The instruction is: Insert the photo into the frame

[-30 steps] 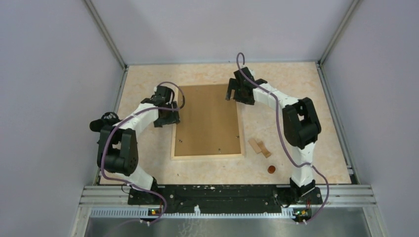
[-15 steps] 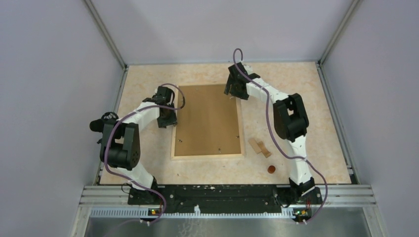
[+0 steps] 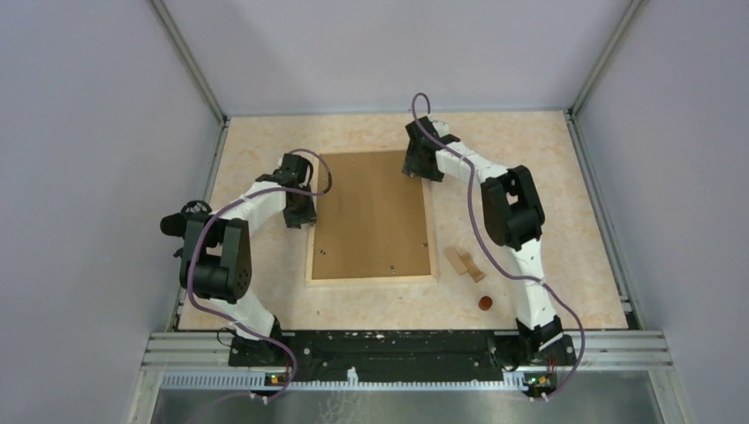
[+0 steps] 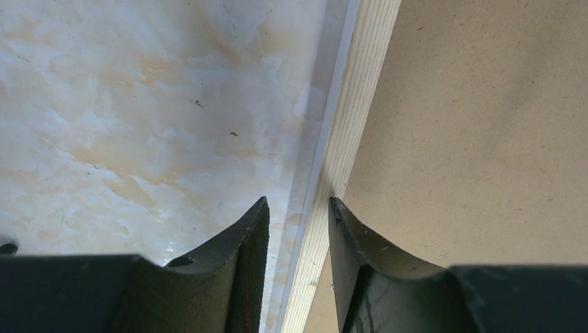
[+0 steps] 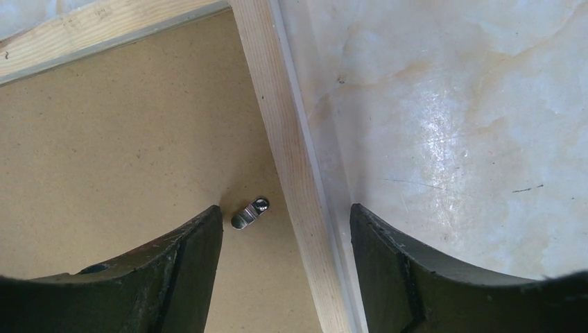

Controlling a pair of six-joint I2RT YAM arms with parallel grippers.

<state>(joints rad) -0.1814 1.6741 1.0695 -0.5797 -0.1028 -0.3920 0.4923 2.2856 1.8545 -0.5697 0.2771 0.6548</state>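
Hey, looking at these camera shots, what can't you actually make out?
- Picture side of the photo: it faces down in every view, so only its brown board back shows.
- Left gripper grip: in the left wrist view the fingers straddle a slat of the frame, but contact is unclear.
- Fingertips in the top view: hidden beneath the wrists.
- Small round brown thing: top view, too small to identify.
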